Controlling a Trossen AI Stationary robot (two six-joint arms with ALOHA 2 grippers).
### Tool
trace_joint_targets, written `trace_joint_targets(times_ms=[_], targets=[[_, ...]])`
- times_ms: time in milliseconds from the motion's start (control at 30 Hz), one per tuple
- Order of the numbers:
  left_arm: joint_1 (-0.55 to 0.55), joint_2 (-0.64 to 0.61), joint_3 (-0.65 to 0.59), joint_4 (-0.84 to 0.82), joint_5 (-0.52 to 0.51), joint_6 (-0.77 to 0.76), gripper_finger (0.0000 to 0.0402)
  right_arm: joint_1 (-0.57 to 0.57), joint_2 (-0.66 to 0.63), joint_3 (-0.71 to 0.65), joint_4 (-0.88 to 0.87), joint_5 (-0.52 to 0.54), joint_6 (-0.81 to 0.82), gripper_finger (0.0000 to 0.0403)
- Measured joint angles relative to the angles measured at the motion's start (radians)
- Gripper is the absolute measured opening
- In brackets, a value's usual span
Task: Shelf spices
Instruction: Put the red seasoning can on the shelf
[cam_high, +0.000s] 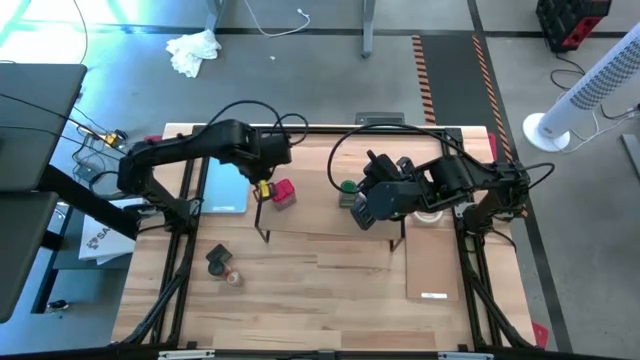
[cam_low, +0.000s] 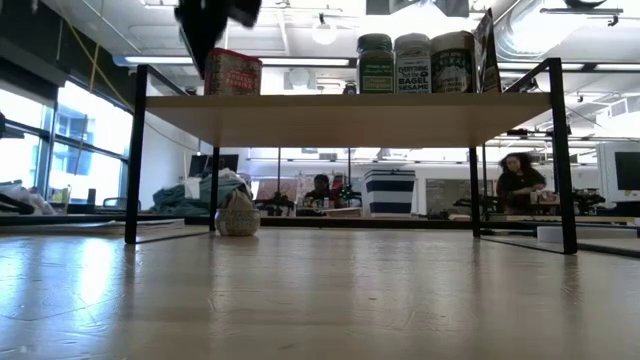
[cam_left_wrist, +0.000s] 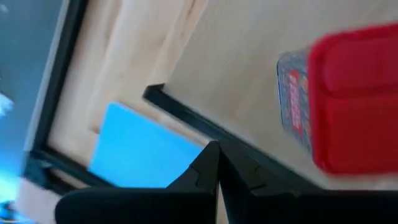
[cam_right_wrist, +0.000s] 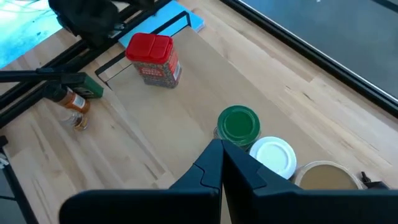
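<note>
High view, straight down: the shelf (cam_high: 330, 205) sits across the middle of the wooden desk (cam_high: 300, 300), its pale plank top bearing four of the spices; the red-topped jar (cam_high: 283, 192) stands upright toward the plank's nine o'clock end, and the left claw (cam_high: 266, 186) hovers just beside it at its nine o'clock, fingers clenched together on nothing; in the left wrist view those dark fingers (cam_left_wrist: 208, 171) meet at a point, apart from the red lid; the right claw (cam_high: 362, 213) hangs over the plank's middle, at about three o'clock of the green-topped jar (cam_high: 348, 187), likewise clenched and empty; in the right wrist view the white-topped jar (cam_right_wrist: 272, 157) stands touching the green one, with the tan-topped jar (cam_right_wrist: 323, 177) just beyond it; in the low view these three stand upright in a row near the plank's three o'clock end, well apart from the red one; on the desk, off the shelf at about seven o'clock of it, the dark-topped jar (cam_high: 218, 257) and a small pale jar (cam_high: 233, 278) lie close together; a light-blue pad (cam_high: 226, 188) lies flat at the shelf's nine o'clock end; a thin pale board (cam_high: 432, 262) lies at the shelf's five o'clock; people (cam_low: 515, 178) show in the room beyond
</note>
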Motion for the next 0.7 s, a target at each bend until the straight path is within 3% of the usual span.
trace_joint_targets(times_ms=[200,467,700], targets=[[0.0,0.0,-0.057,0.06,0.086,-0.05,0.0001,0.0,0.0,0.0,0.004,0.002,0.0,0.0],[-0.067,-0.001,-0.066,0.083,0.125,-0.125,0.0001,0.0,0.0,0.0,0.004,0.01,0.0,0.0],[-0.099,0.004,-0.065,0.203,0.142,-0.16,0.0,-0.01,0.0,0.0,0.006,0.047,0.0,0.0]])
